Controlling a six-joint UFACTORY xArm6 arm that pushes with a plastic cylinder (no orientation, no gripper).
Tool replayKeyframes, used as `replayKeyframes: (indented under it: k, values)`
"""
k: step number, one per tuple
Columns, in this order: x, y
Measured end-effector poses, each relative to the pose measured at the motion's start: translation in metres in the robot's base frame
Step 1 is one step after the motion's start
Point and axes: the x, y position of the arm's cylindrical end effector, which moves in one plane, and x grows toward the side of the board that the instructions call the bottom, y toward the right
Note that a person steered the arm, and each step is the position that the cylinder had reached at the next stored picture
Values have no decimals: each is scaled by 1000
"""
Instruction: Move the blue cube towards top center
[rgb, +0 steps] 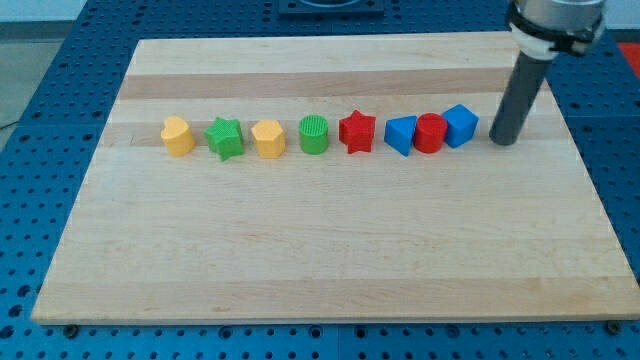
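The blue cube (460, 125) sits at the right end of a row of blocks across the upper middle of the wooden board (330, 250). It touches a red cylinder (430, 133) on its left. My tip (503, 140) rests on the board just to the right of the blue cube, a small gap apart. The dark rod rises from it toward the view's top right.
The row runs leftward from the red cylinder: a blue wedge-like block (401, 134), a red star (356, 131), a green cylinder (314, 134), a yellow block (268, 138), a green star (225, 137), a yellow block (178, 135). A blue perforated table (40, 120) surrounds the board.
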Motion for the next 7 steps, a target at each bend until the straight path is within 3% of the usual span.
replayKeyframes:
  k: [1,4,6,7]
  values:
    - [5,-30]
    - [-73,-59]
    - [-89,-61]
    - [-121,-101]
